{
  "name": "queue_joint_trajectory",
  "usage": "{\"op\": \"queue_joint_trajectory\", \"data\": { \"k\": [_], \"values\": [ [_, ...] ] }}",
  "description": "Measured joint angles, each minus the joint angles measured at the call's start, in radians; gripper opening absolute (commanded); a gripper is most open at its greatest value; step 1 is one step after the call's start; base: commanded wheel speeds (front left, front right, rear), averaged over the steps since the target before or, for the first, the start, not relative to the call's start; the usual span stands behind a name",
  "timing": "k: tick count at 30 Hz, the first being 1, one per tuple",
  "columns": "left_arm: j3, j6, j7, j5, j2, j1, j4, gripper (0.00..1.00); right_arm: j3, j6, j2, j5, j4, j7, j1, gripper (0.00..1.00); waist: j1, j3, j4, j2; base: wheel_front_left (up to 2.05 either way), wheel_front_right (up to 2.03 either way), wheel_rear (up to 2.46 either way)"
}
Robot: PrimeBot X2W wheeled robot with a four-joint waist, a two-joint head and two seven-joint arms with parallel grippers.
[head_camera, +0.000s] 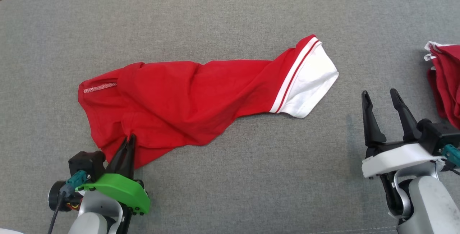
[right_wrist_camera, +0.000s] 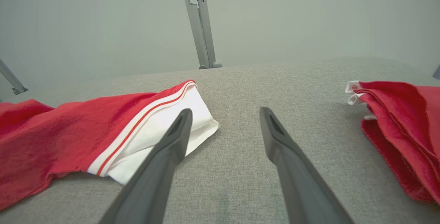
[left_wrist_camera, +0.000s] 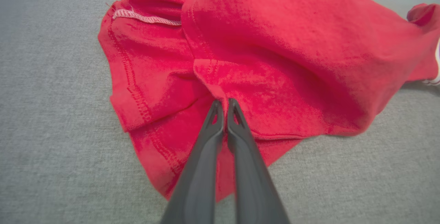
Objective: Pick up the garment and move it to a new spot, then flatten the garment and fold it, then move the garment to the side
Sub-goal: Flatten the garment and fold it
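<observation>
The garment [head_camera: 179, 97] is red with a white, red-striped cuff at its right end. It lies crumpled and stretched across the grey padded surface [head_camera: 230, 18]. My left gripper [head_camera: 129, 138] is at its lower left corner, shut, its fingertips pinching a fold of the red cloth near the hem. In the left wrist view the two fingers [left_wrist_camera: 237, 127] meet on that fold of the garment [left_wrist_camera: 275, 45]. My right gripper [head_camera: 381, 95] stands open over bare surface, to the right of the white cuff [right_wrist_camera: 165, 124] and apart from it. The right wrist view shows this gripper [right_wrist_camera: 223, 112] with nothing between its fingers.
Another red garment [head_camera: 445, 79] with white trim lies bunched at the right edge, close to my right gripper, and appears as the same bundle [right_wrist_camera: 402, 114] in the right wrist view. A metal post [right_wrist_camera: 199, 21] stands beyond the far edge of the surface.
</observation>
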Motion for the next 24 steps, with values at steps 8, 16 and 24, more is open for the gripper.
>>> {"op": "queue_joint_trajectory", "data": {
  "k": [8, 16, 24],
  "values": [
    [-0.021, 0.018, -0.017, 0.03, 0.001, -0.042, -0.089, 0.0, 0.021, 0.0, -0.067, 0.028, 0.168, 0.016, -0.164, 1.0, 0.0, 0.057, 0.034, 0.0, 0.0, 0.0, 0.0],
    [-0.046, 0.023, -0.05, 0.041, -0.016, -0.074, -0.128, 0.0, 0.106, 0.0, -0.121, 0.052, 0.39, 0.007, -0.309, 1.0, 0.0, 0.119, 0.098, 0.0, 0.0, 0.0, 0.0],
    [-0.041, 0.04, -0.101, 0.06, -0.016, -0.078, -0.159, 0.0, 0.122, 0.0, -0.136, 0.095, 0.454, -0.038, -0.349, 0.0, 0.0, 0.146, 0.138, 0.0, 0.0, 0.0, 0.0]
  ]
}}
